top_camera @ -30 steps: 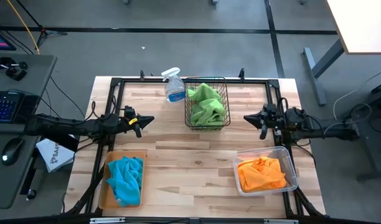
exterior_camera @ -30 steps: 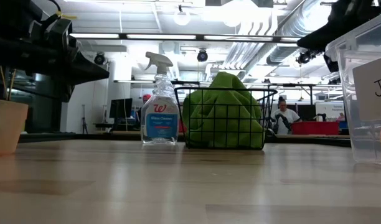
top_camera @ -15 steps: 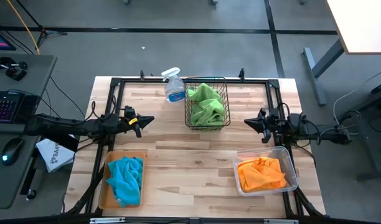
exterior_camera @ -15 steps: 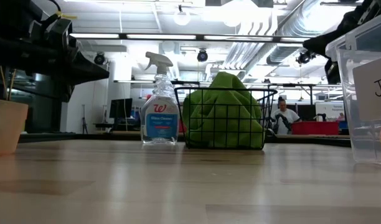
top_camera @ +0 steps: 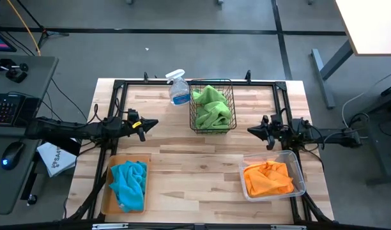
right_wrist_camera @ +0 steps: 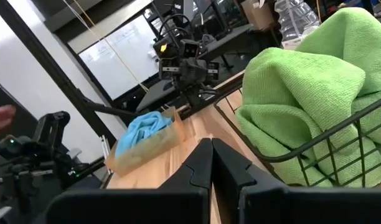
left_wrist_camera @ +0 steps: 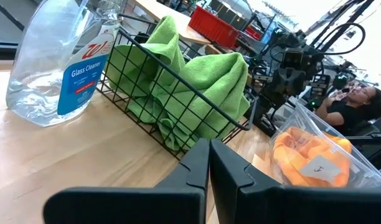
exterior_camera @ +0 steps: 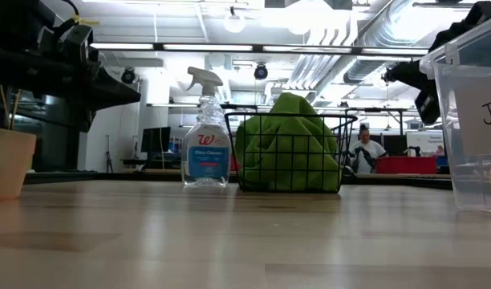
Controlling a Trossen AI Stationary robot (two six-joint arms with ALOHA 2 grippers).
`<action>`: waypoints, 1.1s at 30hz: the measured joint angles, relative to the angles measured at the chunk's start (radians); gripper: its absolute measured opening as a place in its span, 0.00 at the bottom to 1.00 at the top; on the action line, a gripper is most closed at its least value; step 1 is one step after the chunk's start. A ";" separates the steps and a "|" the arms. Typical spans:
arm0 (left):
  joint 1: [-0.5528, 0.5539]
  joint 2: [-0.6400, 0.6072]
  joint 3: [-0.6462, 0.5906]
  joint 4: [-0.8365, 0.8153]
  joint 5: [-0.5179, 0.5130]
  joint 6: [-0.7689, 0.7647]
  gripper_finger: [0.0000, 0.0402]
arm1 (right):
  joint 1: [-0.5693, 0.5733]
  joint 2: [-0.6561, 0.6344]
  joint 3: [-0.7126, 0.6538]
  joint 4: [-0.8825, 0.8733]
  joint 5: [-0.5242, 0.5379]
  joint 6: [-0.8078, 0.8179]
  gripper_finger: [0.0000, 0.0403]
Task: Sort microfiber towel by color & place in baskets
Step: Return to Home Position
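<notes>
We look down on the desk [top_camera: 183, 160] and we find every towel inside a container. The green towels [top_camera: 211, 108] lie heaped in the black wire basket [top_camera: 211, 130], which stands in the middle of the far edge of the desk. The spray bottle [top_camera: 178, 91] stands upright just beside this basket, on the side of the left arm. The blue towels [top_camera: 128, 184] lie in the orange-brown tray [top_camera: 106, 191], at the near corner on the left arm's side. The orange towels [top_camera: 267, 177] lie in the clear bin [top_camera: 300, 176], at the near corner on the right arm's side. The left hand [top_camera: 152, 122] hangs over the left part of the desk, just past the far end of the tray, and it points toward the middle. In its wrist view we see its two fingers [left_wrist_camera: 197, 165] pressed together with nothing between them. The right hand [top_camera: 252, 130] hangs over the right part of the desk, between the basket and the bin, near the far rim of the bin, and it also points toward the middle. Its fingers [right_wrist_camera: 202, 163] are pressed together too, and they hold nothing. In the low view both hands are lifted above the desk and touch no towel and no container.
</notes>
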 joint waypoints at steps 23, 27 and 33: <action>0.001 -0.415 0.000 -0.105 0.000 -0.002 0.00 | 0.002 -0.014 0.001 -0.002 0.000 0.010 0.00; 0.000 -0.443 0.000 -0.085 -0.001 0.001 0.00 | 0.002 -0.014 0.001 -0.002 0.000 0.011 0.00; -0.003 -0.443 -0.002 -0.087 0.004 -0.002 0.00 | 0.002 -0.014 0.001 -0.002 0.000 0.011 0.00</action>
